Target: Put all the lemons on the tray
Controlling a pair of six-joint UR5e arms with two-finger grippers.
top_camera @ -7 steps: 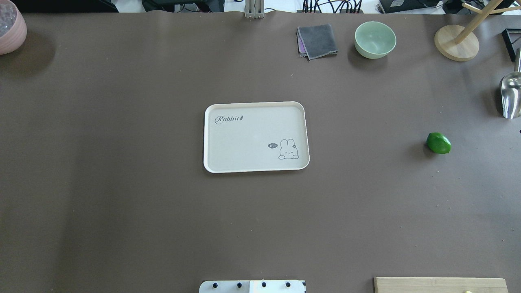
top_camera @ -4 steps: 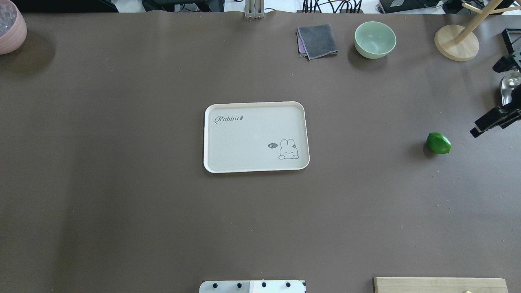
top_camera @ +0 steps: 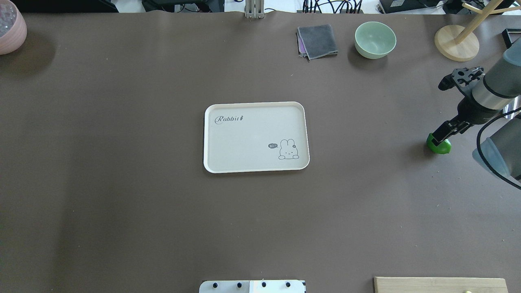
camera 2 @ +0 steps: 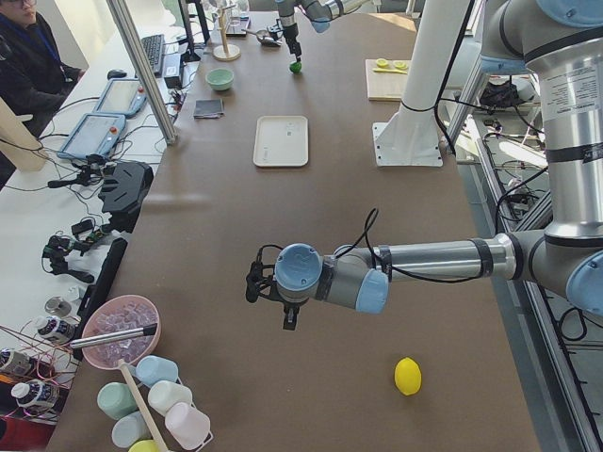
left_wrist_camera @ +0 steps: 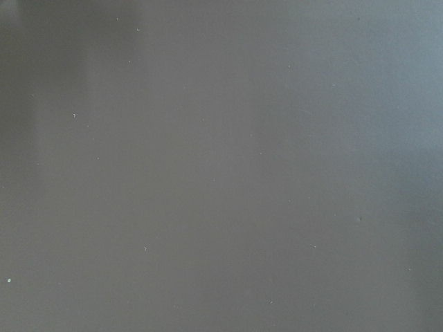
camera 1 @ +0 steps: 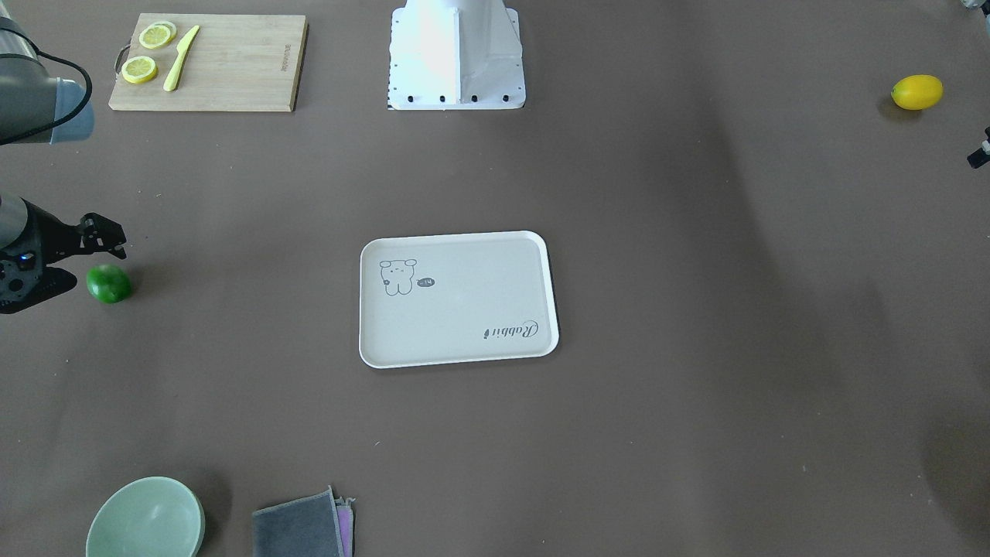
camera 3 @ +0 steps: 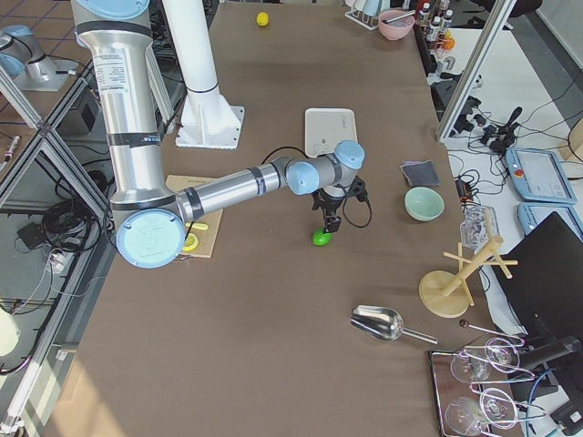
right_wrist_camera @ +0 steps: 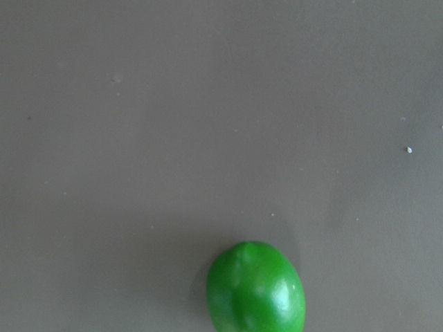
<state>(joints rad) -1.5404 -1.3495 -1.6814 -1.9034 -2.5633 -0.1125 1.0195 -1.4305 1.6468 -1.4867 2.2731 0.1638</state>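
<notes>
The green lemon (top_camera: 441,147) lies on the brown table at the right, also in the front view (camera 1: 108,284) and low in the right wrist view (right_wrist_camera: 256,289). My right gripper (top_camera: 443,132) hangs just above it, jaws apart, holding nothing. The yellow lemon (camera 1: 917,91) lies far off on the left side, near my left arm (camera 2: 330,281). My left gripper (camera 1: 979,153) hangs high above the table, jaws open, holding nothing. The tray (top_camera: 244,138) sits mid-table with nothing on it.
A bamboo cutting board (camera 1: 224,70) with lemon slices and a yellow knife lies by the robot base (camera 1: 456,54). A green bowl (top_camera: 375,39), a grey cloth (top_camera: 317,40) and a wooden stand (top_camera: 456,42) sit at the far edge. A pink bowl (top_camera: 10,28) is far left.
My right arm has come in from the right edge and moved left, down over the green lemon. The lemon and the tray have not moved.
</notes>
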